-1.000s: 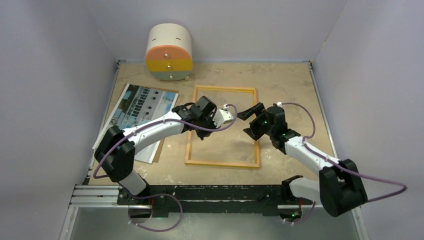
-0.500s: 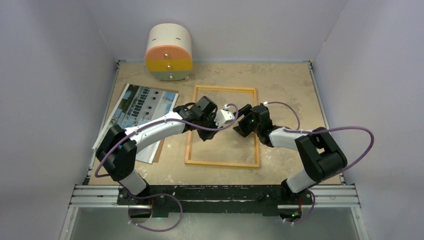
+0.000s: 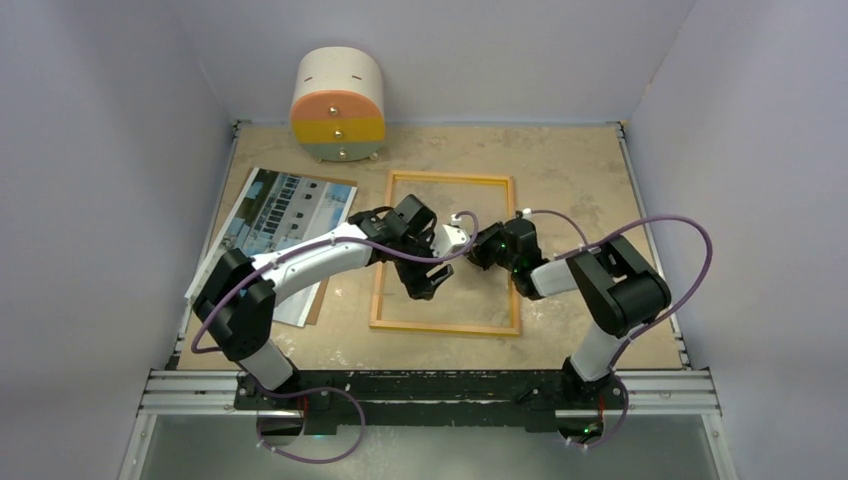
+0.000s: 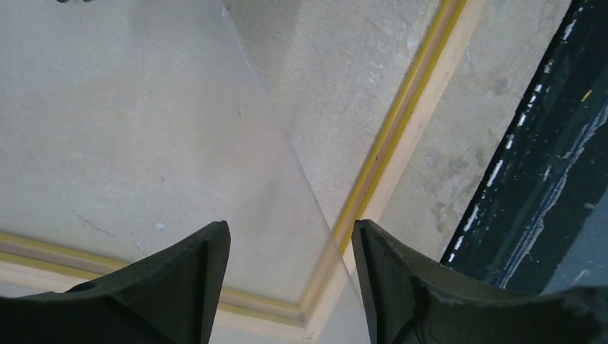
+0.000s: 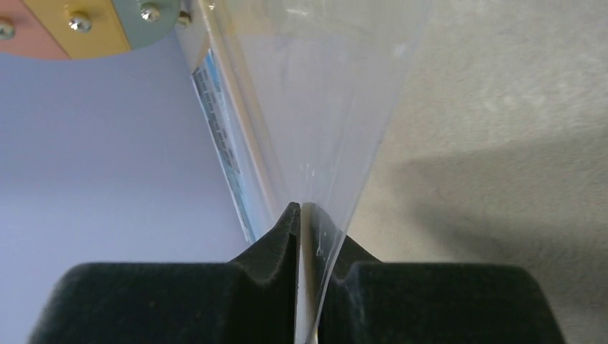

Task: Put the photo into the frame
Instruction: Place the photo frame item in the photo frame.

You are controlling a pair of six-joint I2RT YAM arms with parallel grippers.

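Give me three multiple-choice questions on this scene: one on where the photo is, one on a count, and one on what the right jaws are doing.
1. Where does the photo lie relative to the frame?
A inside it; B to its left; C behind it.
2. How many coloured bands are on the front of the round chest?
A one; B five; C three.
3. The right arm's jaws are:
A shut on the clear sheet; B wide open; C shut on the photo.

Answers:
1 B, the photo lies by the left wall, outside the frame.
2 C, the bands are orange, yellow and grey-green.
3 A, the right wrist view shows the jaws pinching the sheet's edge.
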